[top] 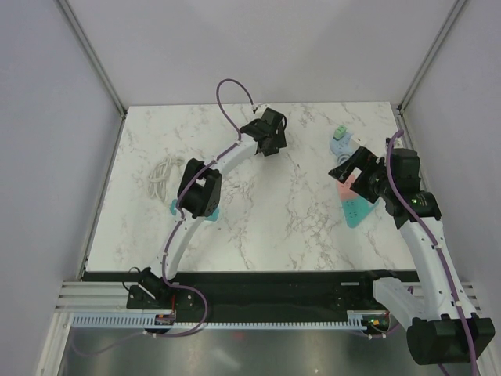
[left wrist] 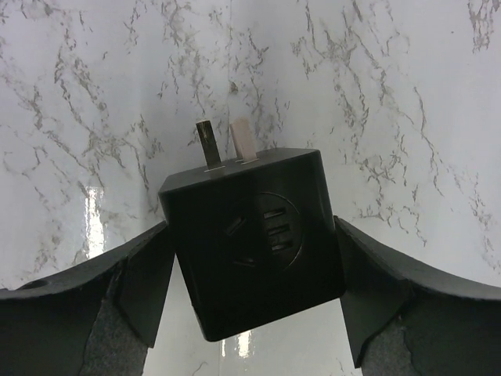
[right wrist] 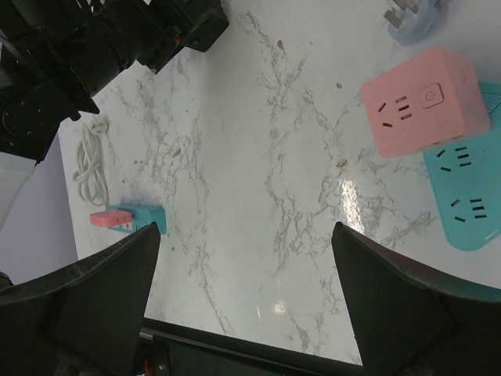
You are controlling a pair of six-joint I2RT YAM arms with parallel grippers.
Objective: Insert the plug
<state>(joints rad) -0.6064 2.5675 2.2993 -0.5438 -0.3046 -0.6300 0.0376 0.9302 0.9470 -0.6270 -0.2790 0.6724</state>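
A black cube plug [left wrist: 250, 235] with socket holes on its face and two prongs [left wrist: 208, 142] pointing away sits tilted between my left gripper's fingers [left wrist: 133, 282]. Both fingers are closing around its sides, but the left gripper [top: 268, 133] is not yet shut on it at the far middle of the table. A pink cube socket [right wrist: 423, 102] lies against a teal power strip [right wrist: 466, 196] at the right. My right gripper [right wrist: 246, 274] hangs open over bare marble just left of them, holding nothing; in the top view the right gripper [top: 356, 168] is above the pink cube.
A pale blue plug [top: 340, 141] lies at the far right. A coiled white cable [top: 162, 176] rests at the left. A small teal and pink adapter [right wrist: 125, 219] sits under the left arm's elbow. Grey walls enclose the marble table [top: 258, 227].
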